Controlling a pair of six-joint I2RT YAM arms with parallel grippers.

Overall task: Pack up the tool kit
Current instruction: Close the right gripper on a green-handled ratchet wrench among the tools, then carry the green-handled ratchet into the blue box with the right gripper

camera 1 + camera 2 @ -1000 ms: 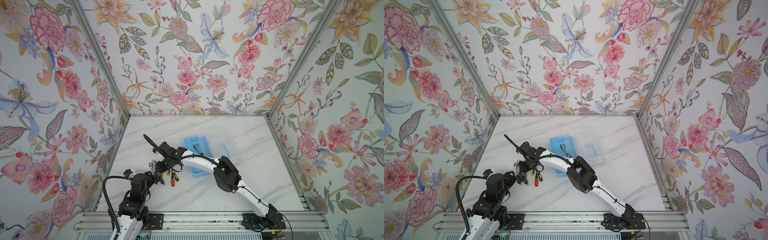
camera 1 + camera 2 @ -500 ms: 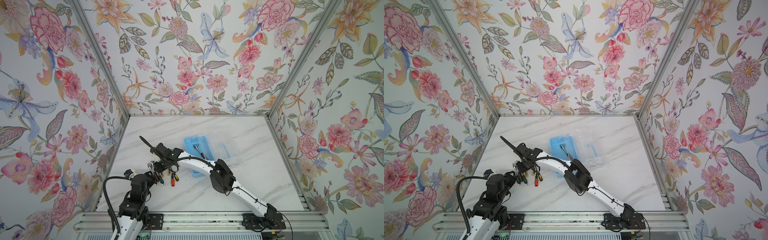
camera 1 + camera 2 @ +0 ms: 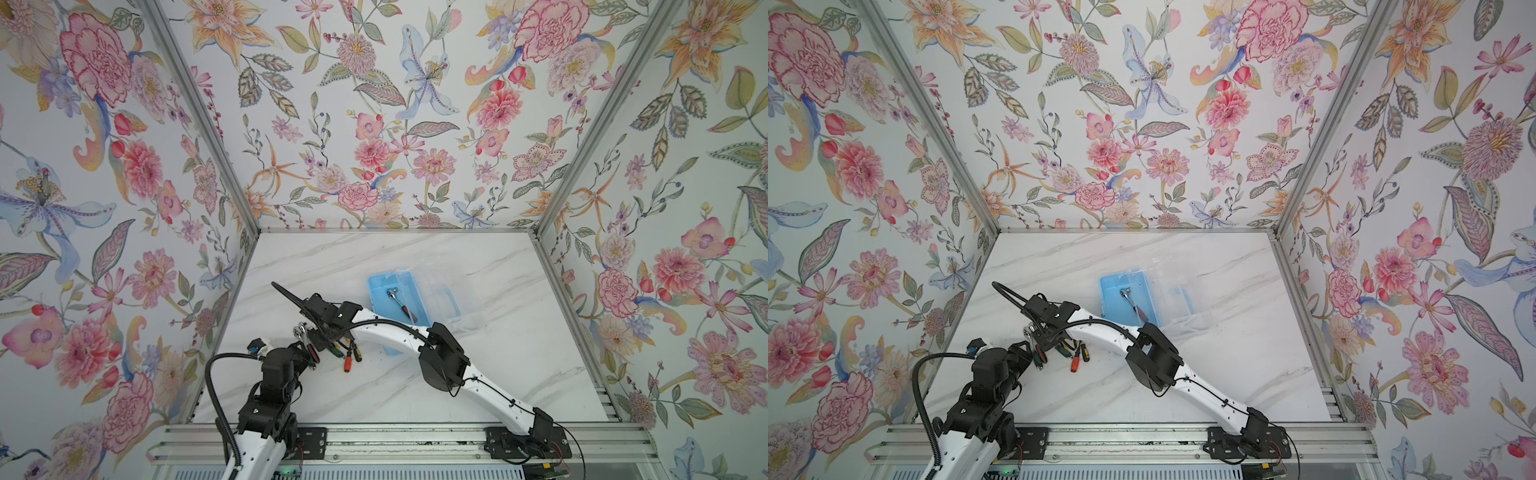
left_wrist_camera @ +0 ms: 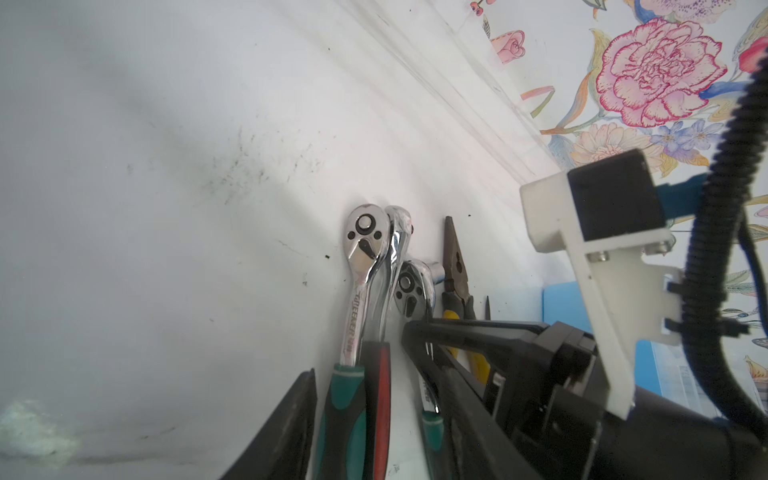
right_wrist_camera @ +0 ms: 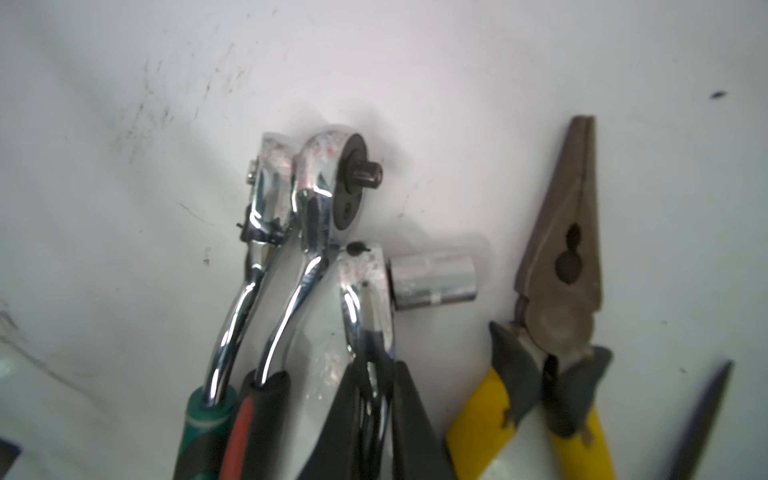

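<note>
ratchets (image 5: 316, 199): 3 on table (image 3: 498, 374), 1 in box (image 3: 378, 286) | pliers (image 5: 557, 291): 1

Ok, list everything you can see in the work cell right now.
tool kit box: one, light blue, open, mid-table
lid: one, clear, beside the box
ratchet in box: one, chrome
socket ratchet: one, chrome, front-left pile
bare ratchets: two, chrome, beside it
pliers: one, yellow handles, same pile
screwdrivers: at least two, orange and black handles, same pile
table: one, white marble
left gripper: black, at the pile
right gripper: black, shut on the socket ratchet
</note>
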